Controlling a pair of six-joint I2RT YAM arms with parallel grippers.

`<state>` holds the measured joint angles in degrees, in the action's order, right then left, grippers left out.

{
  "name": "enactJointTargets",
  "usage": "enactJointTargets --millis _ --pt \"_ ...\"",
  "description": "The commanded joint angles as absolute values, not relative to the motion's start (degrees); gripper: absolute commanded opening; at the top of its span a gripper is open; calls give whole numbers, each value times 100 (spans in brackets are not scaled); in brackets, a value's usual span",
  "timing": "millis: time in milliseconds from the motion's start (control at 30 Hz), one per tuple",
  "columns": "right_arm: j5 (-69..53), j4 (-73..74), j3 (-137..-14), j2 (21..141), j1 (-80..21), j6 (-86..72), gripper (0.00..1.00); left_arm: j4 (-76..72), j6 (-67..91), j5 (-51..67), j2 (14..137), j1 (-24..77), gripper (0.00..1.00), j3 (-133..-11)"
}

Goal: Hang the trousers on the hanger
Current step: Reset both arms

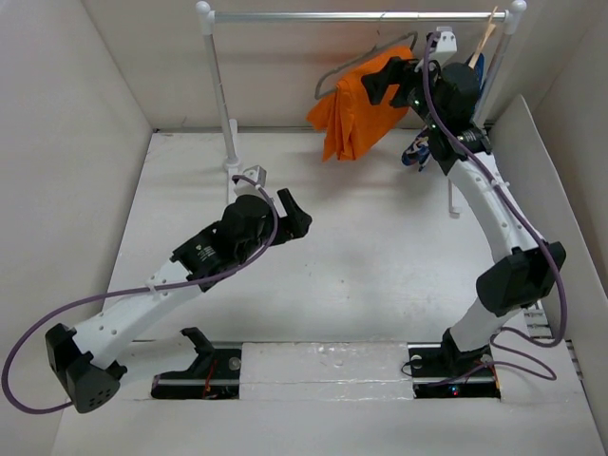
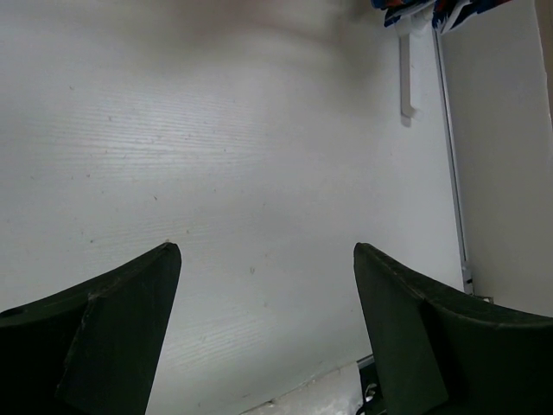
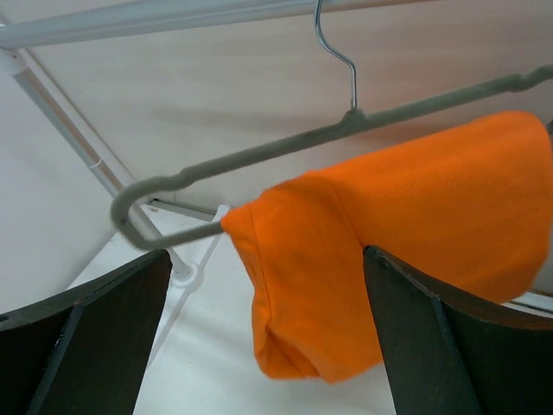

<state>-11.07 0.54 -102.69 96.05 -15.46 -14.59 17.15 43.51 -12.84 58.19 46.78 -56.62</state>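
The bright orange trousers (image 1: 353,112) hang folded over the lower bar of the thin grey wire hanger (image 1: 326,84), whose hook sits on the rail (image 1: 361,16). In the right wrist view the trousers (image 3: 389,225) drape over the hanger (image 3: 259,154) just ahead of my fingers. My right gripper (image 1: 382,84) (image 3: 266,253) is open right beside the cloth, its jaws wide apart and holding nothing. My left gripper (image 1: 296,220) (image 2: 268,246) is open over the bare white table, far from the hanger.
A blue-white-red patterned garment (image 1: 418,152) hangs from a wooden hanger (image 1: 486,33) at the rail's right end, behind my right arm. The rack's left post (image 1: 220,95) stands at the back. White walls enclose the table (image 1: 361,256).
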Motion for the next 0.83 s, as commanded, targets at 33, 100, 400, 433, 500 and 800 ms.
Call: enactJointTargets --millis 33,100,400,433,500,800 --pt "-1134 226 -9907 8834 -1617 -1057 97 1810 4079 -1608 5932 4685 79 -6257" --pt "-1064 639 -9652 8360 -1669 -871 100 1889 3999 -1722 5968 4685 80 -6485" --pt "-747 2417 -7225 5599 -2109 272 100 2347 3823 -2373 5933 4685 86 -7110" --pt "-712 2565 -6981 5329 -2214 299 100 2399 3849 -2434 5872 4685 86 -7084" --pt "-668 2917 -6287 4575 -2328 290 100 2496 3937 -2382 5566 4685 86 -6769" --pt "-325 3498 -5377 3638 -2514 17 100 2048 4597 -1811 4843 4685 87 -5396"
